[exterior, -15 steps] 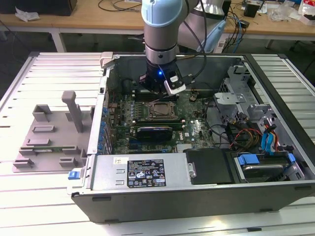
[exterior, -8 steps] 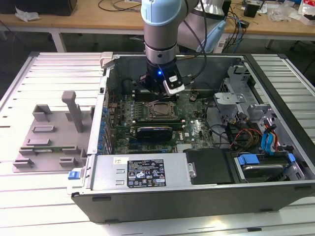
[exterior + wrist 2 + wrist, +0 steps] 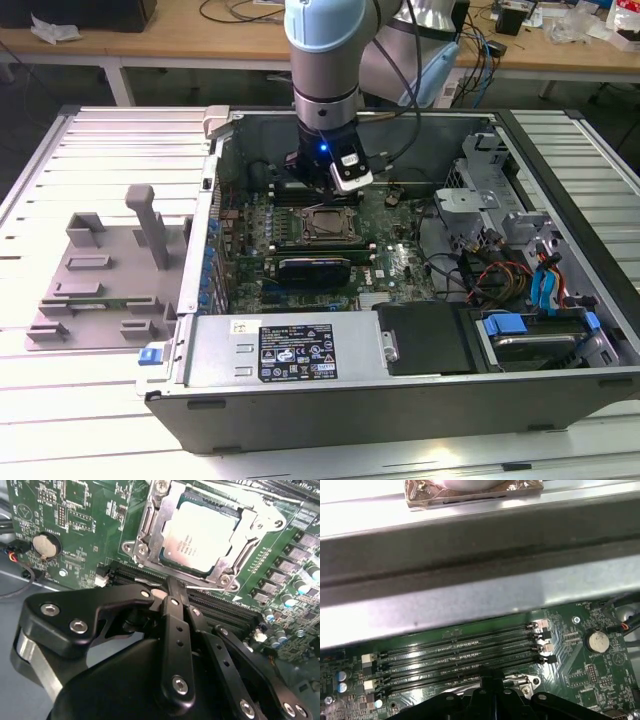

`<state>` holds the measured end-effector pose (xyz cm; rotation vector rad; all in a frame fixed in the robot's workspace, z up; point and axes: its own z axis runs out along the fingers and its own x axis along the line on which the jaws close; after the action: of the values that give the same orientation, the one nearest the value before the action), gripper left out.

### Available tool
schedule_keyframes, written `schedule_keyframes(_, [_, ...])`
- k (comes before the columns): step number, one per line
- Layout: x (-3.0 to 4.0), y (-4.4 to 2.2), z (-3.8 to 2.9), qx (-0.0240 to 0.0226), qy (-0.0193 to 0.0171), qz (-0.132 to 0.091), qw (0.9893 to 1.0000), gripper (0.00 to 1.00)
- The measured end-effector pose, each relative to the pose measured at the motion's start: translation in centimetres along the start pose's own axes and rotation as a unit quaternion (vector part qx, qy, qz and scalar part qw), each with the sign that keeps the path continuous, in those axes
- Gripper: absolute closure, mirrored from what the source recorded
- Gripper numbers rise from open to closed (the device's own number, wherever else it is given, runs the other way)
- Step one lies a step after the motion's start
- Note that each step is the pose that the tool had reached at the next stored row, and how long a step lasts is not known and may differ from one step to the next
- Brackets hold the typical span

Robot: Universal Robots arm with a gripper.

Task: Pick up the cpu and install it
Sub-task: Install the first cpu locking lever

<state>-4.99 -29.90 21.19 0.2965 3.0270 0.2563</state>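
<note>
The cpu [image 3: 200, 532], a flat square chip with a silver-grey top, lies in the metal-framed socket [image 3: 150, 527] on the green motherboard. In the exterior view the cpu [image 3: 330, 225] sits mid-board inside the open computer case. My gripper [image 3: 173, 586] hangs low over the black memory slots [image 3: 460, 652] just beside the socket, its two black fingers pressed together with nothing between them. In the exterior view the gripper [image 3: 320, 188] is just behind the socket. The first wrist view has the gripper's tip [image 3: 492, 675] at the slots' edge.
The case walls [image 3: 200, 250] ring the board. A grey plastic tray with upright posts [image 3: 100, 280] stands on the slatted table at the exterior view's left. Cables and drive bays [image 3: 520, 270] fill the case at the exterior view's right. A coin battery [image 3: 45, 545] sits near the socket.
</note>
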Motion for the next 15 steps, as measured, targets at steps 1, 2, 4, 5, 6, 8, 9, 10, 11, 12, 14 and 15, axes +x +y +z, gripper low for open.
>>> schedule_keyframes(1, [0.04,0.15,0.02,0.0000,0.0000,0.000,1.0000,0.89])
schedule_keyframes(2, [0.06,0.22,0.04,0.0000,0.0000,0.000,1.0000,0.89])
schedule_keyframes(4, [0.09,0.29,0.06,0.0004,-0.0007,0.000,1.0000,0.89])
schedule_keyframes(5, [0.11,0.28,0.14,0.0006,-0.0062,0.000,1.0000,0.89])
schedule_keyframes(6, [0.12,0.27,0.21,-0.0004,-0.0114,0.000,0.9999,0.89])
schedule_keyframes(8, [0.16,0.27,0.23,-0.0006,-0.0125,0.000,0.9999,0.89])
schedule_keyframes(9, [0.21,0.27,0.23,-0.0006,-0.0127,0.000,0.9999,0.89])
schedule_keyframes(10, [0.31,0.26,0.23,-0.0007,-0.0130,0.000,0.9999,0.89])
schedule_keyframes(11, [0.49,0.24,0.22,-0.0008,-0.0133,0.000,0.9999,0.89])
schedule_keyframes(12, [0.64,0.22,0.21,-0.0009,-0.0138,0.000,0.9999,0.89])
schedule_keyframes(14, [0.95,0.18,0.26,-0.0011,-0.0161,0.001,0.9999,0.89])
schedule_keyframes(15, [0.99,0.17,0.30,-0.0008,-0.0171,0.001,0.9999,0.89])
